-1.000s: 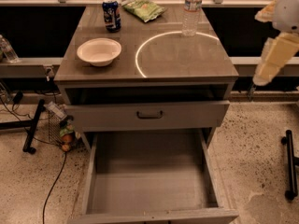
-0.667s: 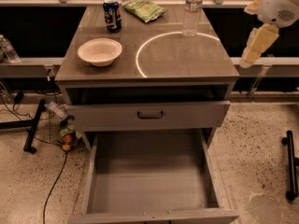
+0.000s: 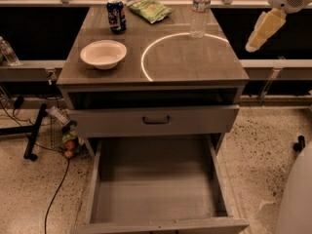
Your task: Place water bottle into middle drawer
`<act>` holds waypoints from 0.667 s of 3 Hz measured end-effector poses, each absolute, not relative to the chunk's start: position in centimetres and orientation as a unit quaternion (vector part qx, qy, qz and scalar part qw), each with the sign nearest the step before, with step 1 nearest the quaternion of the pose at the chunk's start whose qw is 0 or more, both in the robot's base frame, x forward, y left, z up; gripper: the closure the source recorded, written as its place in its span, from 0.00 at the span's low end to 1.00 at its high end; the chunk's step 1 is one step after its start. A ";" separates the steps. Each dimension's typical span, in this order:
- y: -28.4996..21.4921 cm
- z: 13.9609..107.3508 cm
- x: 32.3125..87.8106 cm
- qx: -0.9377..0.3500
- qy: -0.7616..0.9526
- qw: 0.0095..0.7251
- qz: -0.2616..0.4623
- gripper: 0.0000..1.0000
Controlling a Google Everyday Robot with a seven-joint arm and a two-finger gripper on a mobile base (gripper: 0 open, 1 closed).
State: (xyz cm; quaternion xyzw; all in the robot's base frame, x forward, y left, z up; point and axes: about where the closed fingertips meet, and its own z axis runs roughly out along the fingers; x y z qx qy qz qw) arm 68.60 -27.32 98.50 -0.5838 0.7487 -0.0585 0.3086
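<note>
Water bottle [image 3: 200,11] stands upright at the back right of the cabinet top [image 3: 195,67]; we judge it light, thin-walled and slick, best taken around the ribbed body below the cap. Our gripper [image 3: 265,29] hangs to its right, carrying nothing; it is spread wide open. Chip bag [image 3: 150,8], soda can [image 3: 116,15] and bowl [image 3: 103,53] sit clear to the left; the middle drawer [image 3: 156,194] lies pulled out below
</note>
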 end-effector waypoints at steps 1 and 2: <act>-27.1 98.1 69.0 -0.578 0.751 0.316 -0.048 0.00; -25.9 96.9 71.7 -0.548 0.763 0.342 -0.021 0.00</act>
